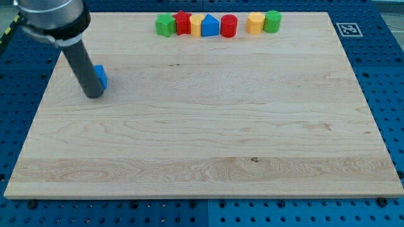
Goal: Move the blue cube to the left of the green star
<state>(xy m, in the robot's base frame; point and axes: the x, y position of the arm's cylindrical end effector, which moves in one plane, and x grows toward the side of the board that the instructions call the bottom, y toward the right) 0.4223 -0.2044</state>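
Wooden board [202, 164], lying bare across its near half and middle; no block resting there. Farther up, at the view's left: my tip [94, 96], a plain rod end with nothing to open, close or hold, pressing only by contact; standing against the near face of the blue cube [101, 76], partly hiding it. Blue cube sitting near the board's left edge, well apart from the row at the view's top. Farthest, along the top edge from left to right: green star [165, 25], red star [183, 23], yellow block [196, 26], blue house-shaped block [211, 26], red cylinder [228, 26], yellow block [255, 23], green cylinder [272, 21]. Step in hand, judging by the layout: beginning the push of the cube toward the star. Next move calling for driving the cube rightward and upward, stopping just left of the green star; keeping the contact centred, avoiding nudging the star itself.
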